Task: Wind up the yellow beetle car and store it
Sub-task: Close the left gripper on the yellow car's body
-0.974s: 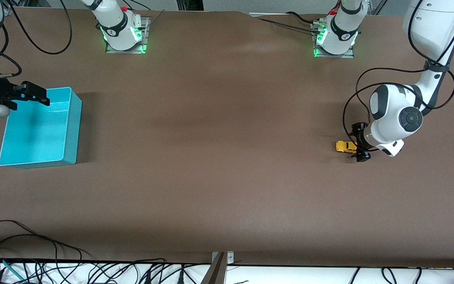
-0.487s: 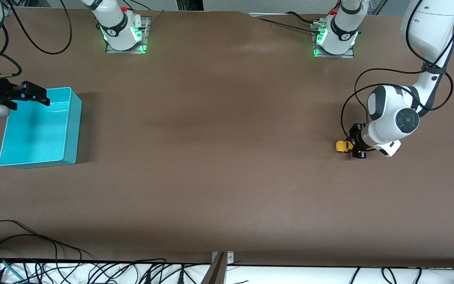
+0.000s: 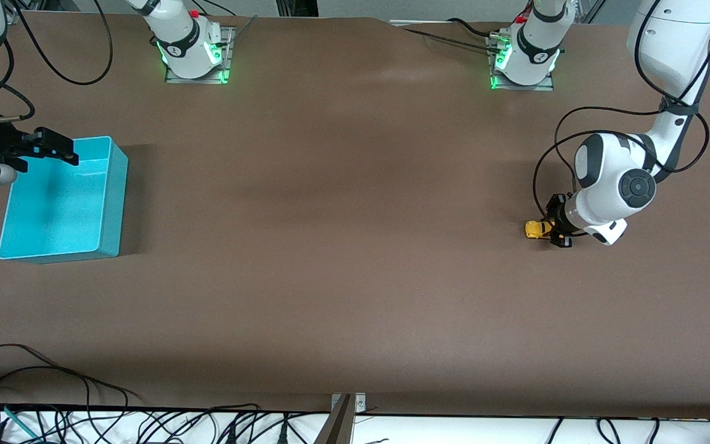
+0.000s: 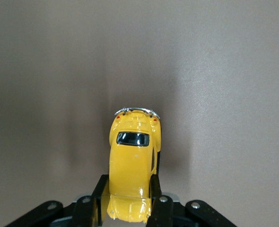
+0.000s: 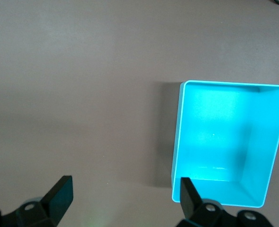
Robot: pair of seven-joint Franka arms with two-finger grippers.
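So the left end effector [image 3: 557, 230] just went from wide apart to clamped on the sides of the tiny yellow beetle-shaped toy car [image 4: 131, 171], at one end of its body. The car sits wheels-down on the brown desk [image 3: 342, 246] at the left arm's end, not lifted at all. That squeeze is the big change: it looks like the grab is done, so I'd guess the next bit is dragging it backwards along the desk to wind it up.

The right end effector [image 3: 53, 148] waits with its fingers spread apart over the edge of the empty teal rectangular plastic bin [image 3: 105, 203], well apart from the car.
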